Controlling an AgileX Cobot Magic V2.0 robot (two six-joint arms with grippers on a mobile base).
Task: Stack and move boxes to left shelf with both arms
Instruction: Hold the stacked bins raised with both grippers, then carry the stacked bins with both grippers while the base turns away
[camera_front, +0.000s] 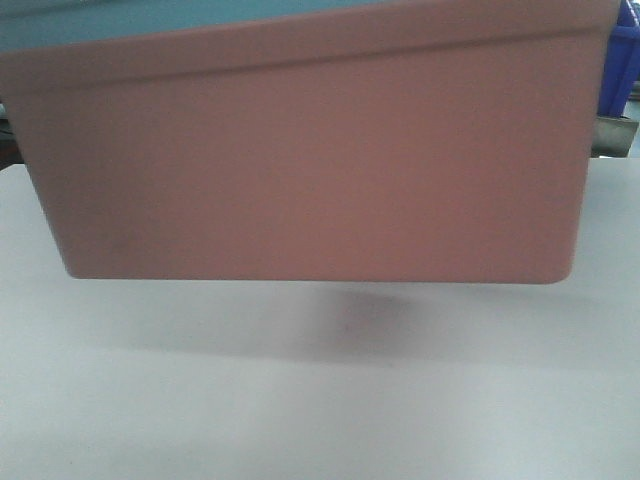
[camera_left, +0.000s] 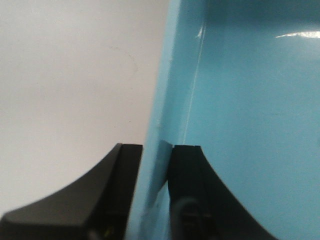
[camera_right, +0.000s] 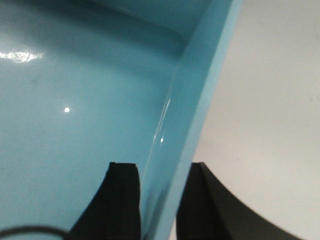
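The salmon pink box (camera_front: 300, 160) fills the front view, held tilted above the white tabletop (camera_front: 320, 400) with a shadow beneath it. The turquoise box (camera_front: 120, 18) sits nested in it, its rim showing at the top left. My left gripper (camera_left: 157, 150) is shut on the turquoise box's left wall (camera_left: 170, 90), one finger outside, one inside. My right gripper (camera_right: 162, 167) is shut on the same box's right wall (camera_right: 200, 95) in the same way. The left shelf is out of view.
A dark blue crate (camera_front: 622, 65) shows at the far right behind the boxes. The white tabletop lies under both wrists, left of the box wall (camera_left: 65, 90) and right of it (camera_right: 270, 115).
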